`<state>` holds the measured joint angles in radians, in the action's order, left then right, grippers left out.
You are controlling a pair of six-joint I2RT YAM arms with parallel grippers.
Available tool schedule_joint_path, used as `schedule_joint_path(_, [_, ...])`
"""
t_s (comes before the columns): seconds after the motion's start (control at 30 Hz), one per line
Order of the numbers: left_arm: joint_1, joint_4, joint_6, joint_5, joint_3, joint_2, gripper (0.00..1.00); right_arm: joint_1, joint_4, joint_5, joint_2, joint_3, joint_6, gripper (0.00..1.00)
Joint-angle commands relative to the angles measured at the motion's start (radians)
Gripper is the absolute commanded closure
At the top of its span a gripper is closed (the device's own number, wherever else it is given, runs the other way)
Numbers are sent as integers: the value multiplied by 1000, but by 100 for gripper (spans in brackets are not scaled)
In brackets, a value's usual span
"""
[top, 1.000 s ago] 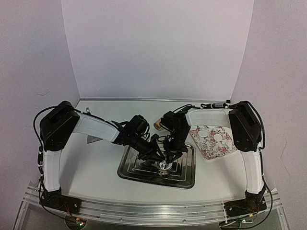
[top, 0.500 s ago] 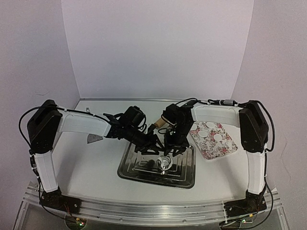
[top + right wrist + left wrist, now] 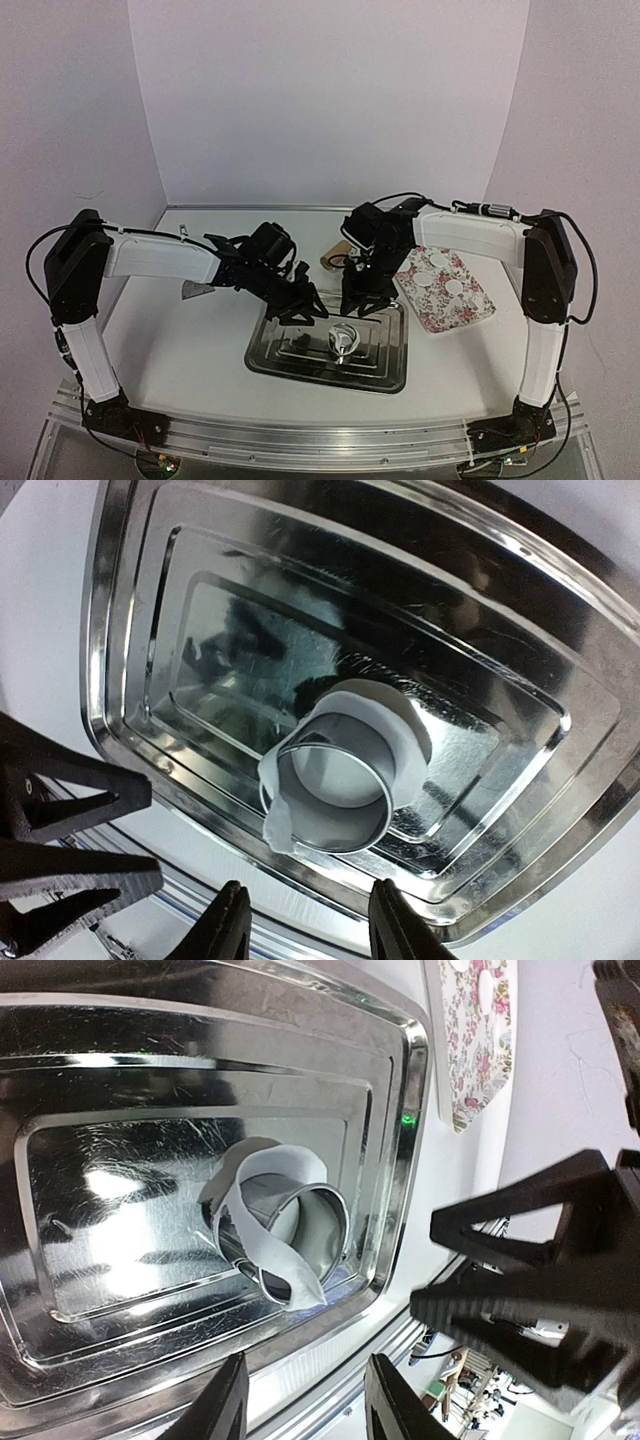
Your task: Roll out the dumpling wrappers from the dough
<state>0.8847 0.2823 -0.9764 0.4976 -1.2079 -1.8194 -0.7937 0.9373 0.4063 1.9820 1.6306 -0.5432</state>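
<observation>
Both grippers have pulled up and back from the middle of the tray [image 3: 385,375], where they were bunched over the ring cutter [image 3: 342,340] 1 second ago, and both arms now reach in flatter from the sides. The left gripper [image 3: 305,300] hangs above the tray's far left part, and the right gripper [image 3: 360,298] sits just beside it over the far edge.

Over to the left wrist view: its 2 fingers [image 3: 228,1405] stand apart with nothing between them, so that hand is spread and empty. Same story on the right wrist, fingers [image 3: 395,920] parted, gap clear, holding nothing.

Down in the tray's inner well the ring cutter lies tilted, alone, touched by neither gripper. A strip of white dough [image 3: 408,742] is looped around it, one end hanging off the rim in a lump. Whether a cut disc sits inside the ring, I cannot tell.

And the dumpling wrappers [image 3: 427,269]? At least 2 small white discs lie flat on the floral plate [image 3: 470,312], just right of the tray, well clear of both hands. A grey wedge-shaped piece [image 3: 195,291] rests on the table left of the tray, under the left arm.
</observation>
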Motion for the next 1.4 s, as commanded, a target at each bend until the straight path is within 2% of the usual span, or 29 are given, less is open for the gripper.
schedule_joint_path(0.0, [-4, 1, -15, 9, -10, -35, 64, -43, -3, 38, 17, 15, 43, 59])
schedule_joint_path(0.27, [-2, -26, -11, 77, -54, -132, 67, -60, -4, 28, 81, 42, 57, 60])
schedule_joint_path(0.7, [-1, -59, -11, 98, -89, -183, 70, -60, -4, 18, 131, 66, 87, 68])
schedule_joint_path(0.87, [-1, -64, -15, 113, -99, -203, 70, -59, -3, 25, 150, 79, 99, 75])
schedule_joint_path(0.93, [-1, -59, -17, 119, -106, -215, 71, -60, -3, 22, 155, 82, 101, 82])
schedule_joint_path(1.13, [0, -39, -16, 124, -127, -241, 74, -60, 0, 11, 156, 83, 100, 92])
schedule_joint_path(1.27, [4, 18, 1, 93, -158, -247, 77, -59, 6, -20, 148, 79, 88, 100])
schedule_joint_path(1.37, [11, 93, 32, 53, -204, -257, 80, -56, 9, -51, 132, 72, 77, 100])
